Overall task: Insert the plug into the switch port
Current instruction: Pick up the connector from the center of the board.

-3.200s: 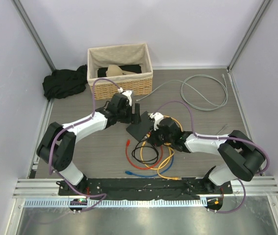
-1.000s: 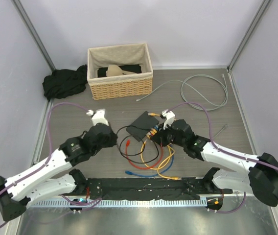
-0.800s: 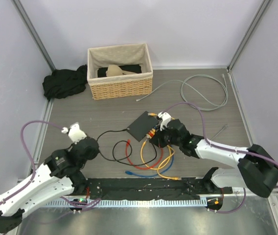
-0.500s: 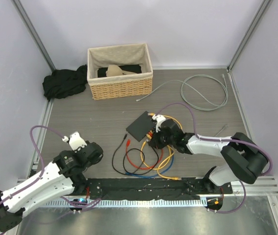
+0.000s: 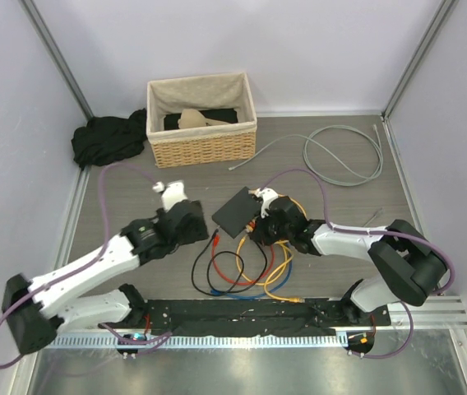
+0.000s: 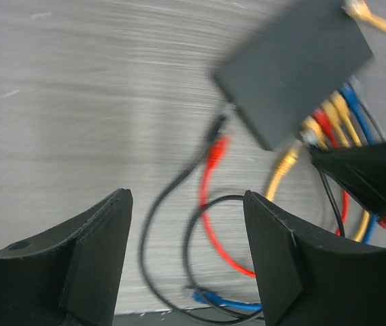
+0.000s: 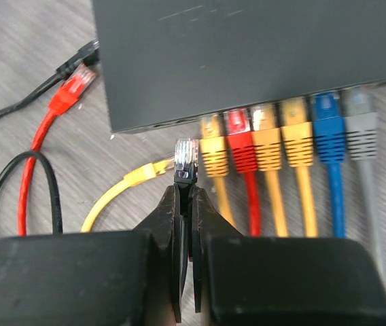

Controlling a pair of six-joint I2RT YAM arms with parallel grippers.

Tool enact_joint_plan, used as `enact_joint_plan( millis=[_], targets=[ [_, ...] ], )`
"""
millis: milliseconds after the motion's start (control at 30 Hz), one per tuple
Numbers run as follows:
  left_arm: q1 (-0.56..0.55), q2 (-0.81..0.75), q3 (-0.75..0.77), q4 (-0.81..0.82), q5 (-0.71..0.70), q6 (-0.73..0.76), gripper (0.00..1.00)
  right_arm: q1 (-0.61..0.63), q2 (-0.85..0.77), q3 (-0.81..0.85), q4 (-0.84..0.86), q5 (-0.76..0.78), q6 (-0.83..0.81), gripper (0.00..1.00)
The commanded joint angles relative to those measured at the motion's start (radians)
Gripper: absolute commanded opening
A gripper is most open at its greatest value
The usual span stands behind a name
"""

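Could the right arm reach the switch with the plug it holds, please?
Likely yes: the plug in the right end effector sits just short of the switch, nothing between them.

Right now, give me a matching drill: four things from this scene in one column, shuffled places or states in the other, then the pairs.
Things:
1. left gripper
2. right gripper
3. grey cable
4. black cloth

Places or states:
A. looped at the far right
B. open, holding nothing
C. heaped just left of the basket
D. shut on a plug by the switch port row

Pairs: 1-B, 2-D, 3-A, 4-C
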Motion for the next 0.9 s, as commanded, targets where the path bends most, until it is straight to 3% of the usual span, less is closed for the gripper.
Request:
enact_joint_plan(
  millis=[0,133,267,567,733,867],
  targets=[
    [-0.001,0.23,0.107,0.259,0.256,0.249,0.71,-0.016,-0.019,0.014,0.016,0.041,0.006,0.01],
    [-0.042,0.472,0.196,0.262,0.306,0.276,0.73,-0.018,-0.033,-0.009,0.026,0.039,0.027,0.01],
    [-0.109,0.598,0.265,0.26,0.303,0.276,0.73,-0.018,-0.044,-0.034,0.043,0.033,0.04,0.01],
    [-0.157,0.762,0.299,0.245,0.219,0.229,0.66,-0.019,-0.068,-0.066,0.091,-0.005,0.055,0.01],
    [-0.162,0.814,0.279,0.215,0.165,0.158,0.52,-0.019,-0.078,-0.074,0.114,-0.042,0.047,0.01],
    [-0.162,0.769,0.238,0.146,0.124,0.062,0.42,-0.018,-0.064,-0.072,0.128,-0.062,0.046,0.01]
  ],
)
